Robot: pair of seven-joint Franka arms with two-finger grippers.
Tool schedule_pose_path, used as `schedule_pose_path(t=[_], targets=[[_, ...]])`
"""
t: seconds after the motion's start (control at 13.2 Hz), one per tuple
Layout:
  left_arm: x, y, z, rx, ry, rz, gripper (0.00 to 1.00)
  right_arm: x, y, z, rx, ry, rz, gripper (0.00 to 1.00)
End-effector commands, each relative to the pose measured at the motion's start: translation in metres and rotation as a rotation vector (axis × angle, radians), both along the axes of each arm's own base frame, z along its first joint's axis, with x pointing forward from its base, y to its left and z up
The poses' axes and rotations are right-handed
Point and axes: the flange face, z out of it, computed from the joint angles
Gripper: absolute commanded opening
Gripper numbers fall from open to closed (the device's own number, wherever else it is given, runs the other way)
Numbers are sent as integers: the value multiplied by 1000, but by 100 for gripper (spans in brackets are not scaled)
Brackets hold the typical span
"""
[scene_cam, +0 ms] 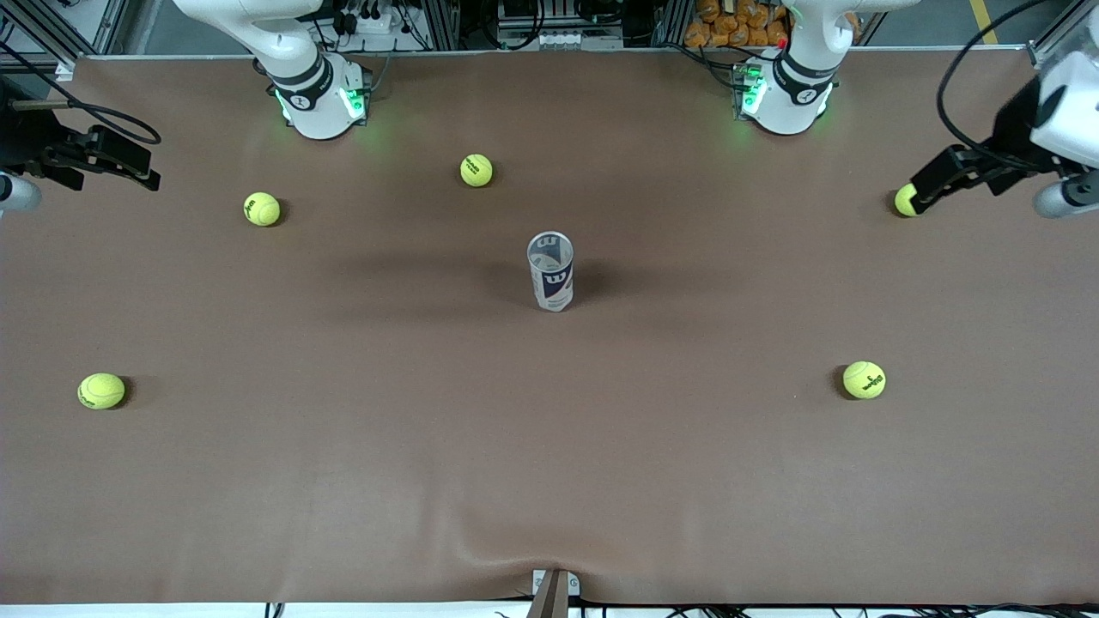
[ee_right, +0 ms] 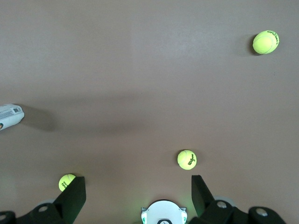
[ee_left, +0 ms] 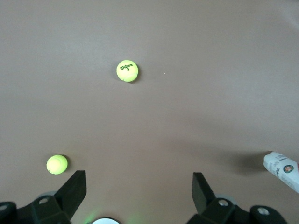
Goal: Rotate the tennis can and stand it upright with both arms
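Note:
The tennis can (scene_cam: 550,271) stands upright in the middle of the table, silver-rimmed mouth up, with a white and dark-blue label. Only its edge shows in the left wrist view (ee_left: 282,170) and in the right wrist view (ee_right: 10,116). My left gripper (scene_cam: 934,182) hangs open over the left arm's end of the table, well apart from the can, with nothing between its fingers (ee_left: 139,186). My right gripper (scene_cam: 136,163) hangs open and empty (ee_right: 138,186) over the right arm's end, equally far from the can.
Several yellow-green tennis balls lie scattered on the brown table: one (scene_cam: 476,170) and another (scene_cam: 262,209) near the right arm's base, one (scene_cam: 101,390) and one (scene_cam: 864,379) nearer the front camera, one (scene_cam: 904,200) partly covered by the left gripper.

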Motion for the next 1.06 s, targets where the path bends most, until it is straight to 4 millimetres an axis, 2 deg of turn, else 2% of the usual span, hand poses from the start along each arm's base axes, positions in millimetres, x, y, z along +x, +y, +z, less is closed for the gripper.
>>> schedule_pose_path(t=[0.0, 0.08, 0.3, 0.38, 0.61, 0.99], targets=[[12, 34, -3, -5, -45, -81, 100, 0, 2, 0, -5, 3, -9, 100], [14, 50, -5, -8, -41, -93, 100, 0, 2, 0, -4, 0, -7, 100], [20, 56, -14, 3, -28, -117, 100, 0, 2, 0, -5, 2, -7, 100], [21, 68, -14, -1, -31, -125, 100, 0, 2, -1, -5, 3, -7, 100], [21, 73, -11, 2, -42, -136, 100, 0, 2, -1, -5, 3, -7, 100], [22, 82, -17, -1, -28, -146, 100, 0, 3, 0, -5, 2, -6, 100]])
